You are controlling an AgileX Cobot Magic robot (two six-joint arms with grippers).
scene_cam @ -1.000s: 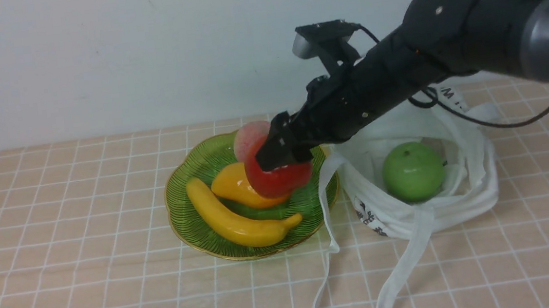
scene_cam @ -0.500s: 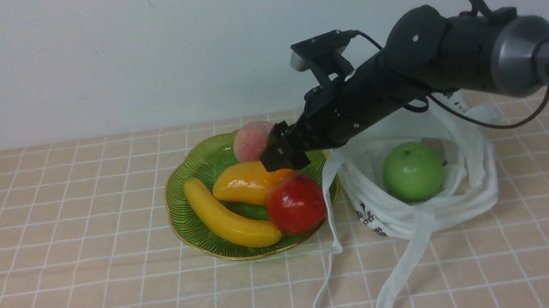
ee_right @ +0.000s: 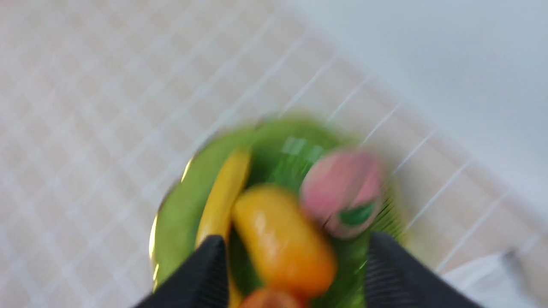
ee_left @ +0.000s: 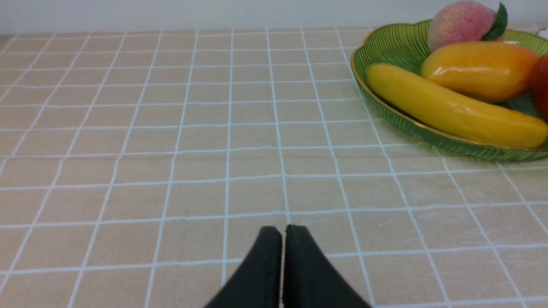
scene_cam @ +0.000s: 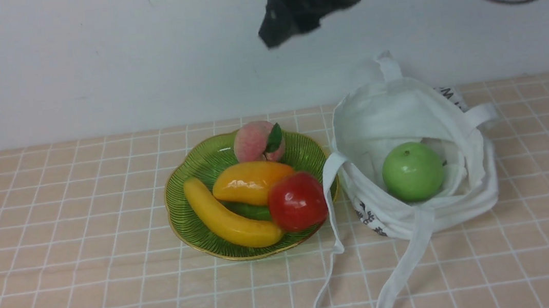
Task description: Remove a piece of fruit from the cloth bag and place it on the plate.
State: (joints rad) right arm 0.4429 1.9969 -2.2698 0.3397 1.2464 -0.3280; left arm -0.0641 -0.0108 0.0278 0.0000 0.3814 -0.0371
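The right tool has let go and risen to the top centre of the front view, fingers spread and empty, so the placing looks done. The glossy red apple sits mid-frame on the plate's right side, just beside the cloth bag. The left tool is pressed together.

On your worktop, tan with a white grid, you have:
- plate: translucent green, ribbed, gold rim
- red apple: glossy
- peach: pink, green leaf
- banana: yellow
- mango: orange-yellow
- cloth bag: white, dark lettering
- green apple: plain green
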